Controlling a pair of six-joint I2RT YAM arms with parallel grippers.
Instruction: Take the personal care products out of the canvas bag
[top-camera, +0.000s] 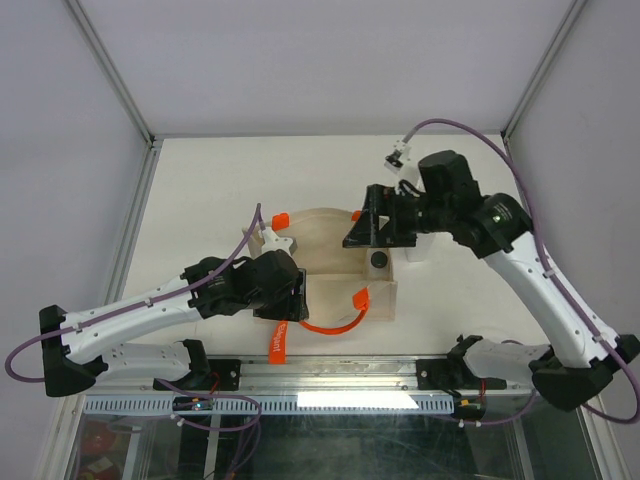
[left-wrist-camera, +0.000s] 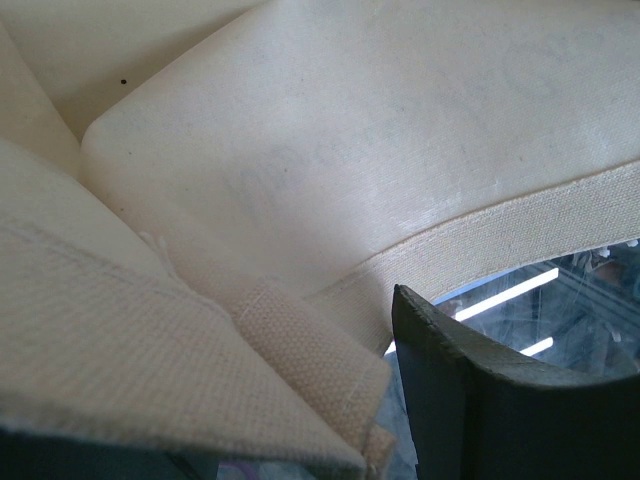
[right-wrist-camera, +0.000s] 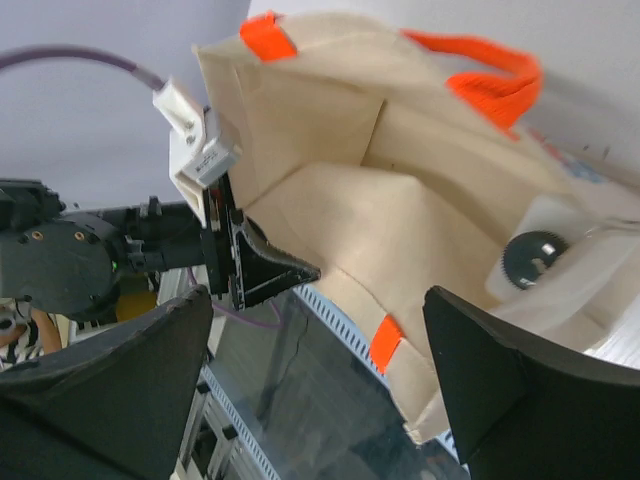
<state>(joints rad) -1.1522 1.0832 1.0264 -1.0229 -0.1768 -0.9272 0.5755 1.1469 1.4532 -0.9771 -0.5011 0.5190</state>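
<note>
Bag (top-camera: 322, 232) lying near the middle of the tabletop, mouth turned upward, orange handle (top-camera: 336, 323) trailing toward the near edge. One bottle (top-camera: 378, 260) with a dark round cap is visible inside, close to the bag's right wall; other bottles cannot be made out.

Left claw (top-camera: 290, 292): part open at the bag's left rim, canvas hem loose by the fingers (left-wrist-camera: 480, 395). Left arm stretched low from the near-left corner, forearm angled inward.

Right claw (top-camera: 372, 232): released, jaws spread wide and holding nothing, hovering above the mouth just beyond the bottle. Right arm rises from the near-right corner, elbow high, wrist folded back toward the centre and tilted down.

Likely hazards:
- The hem could slip from the left claw, letting the mouth sag over the bottle.
- A descending finger could snag loose canvas or the handle, so the bag lifts along with the bottle.
- A pinch on the round cap could skid off and push the bottle deeper.
</note>
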